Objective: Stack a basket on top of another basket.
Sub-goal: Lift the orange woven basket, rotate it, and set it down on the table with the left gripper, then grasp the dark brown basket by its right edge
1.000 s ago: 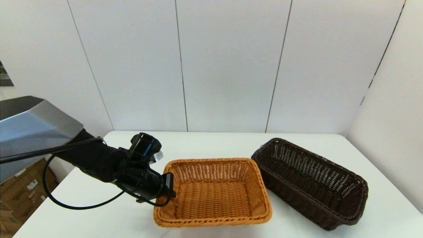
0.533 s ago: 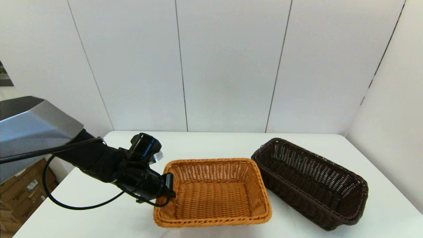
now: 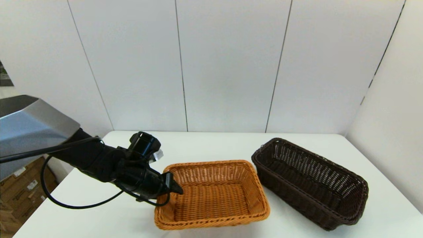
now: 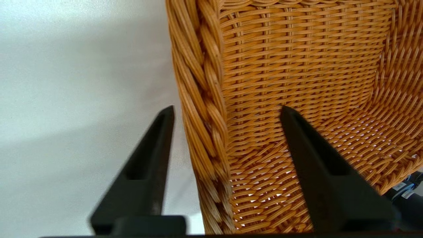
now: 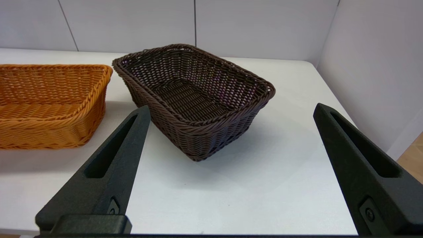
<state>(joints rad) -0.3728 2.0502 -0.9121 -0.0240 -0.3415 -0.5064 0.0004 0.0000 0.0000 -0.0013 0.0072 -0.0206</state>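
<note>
The orange-tan basket (image 3: 213, 195) is resting flat on the tabletop (image 3: 99, 211) as the left gripper (image 3: 174, 187), jaws spread astride its braided rim, is letting it go; the dark basket (image 3: 310, 185) is sitting beside it, unstacked.

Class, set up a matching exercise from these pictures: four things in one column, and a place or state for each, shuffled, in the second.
1. dark brown basket
2. orange-tan basket
3. left gripper
4. right gripper

A. open, straddling a braided rim
B. open, away from both baskets
C. lies on the table's right part
D. one side wall sits between two black fingers

Pairs: 1-C, 2-D, 3-A, 4-B
</note>
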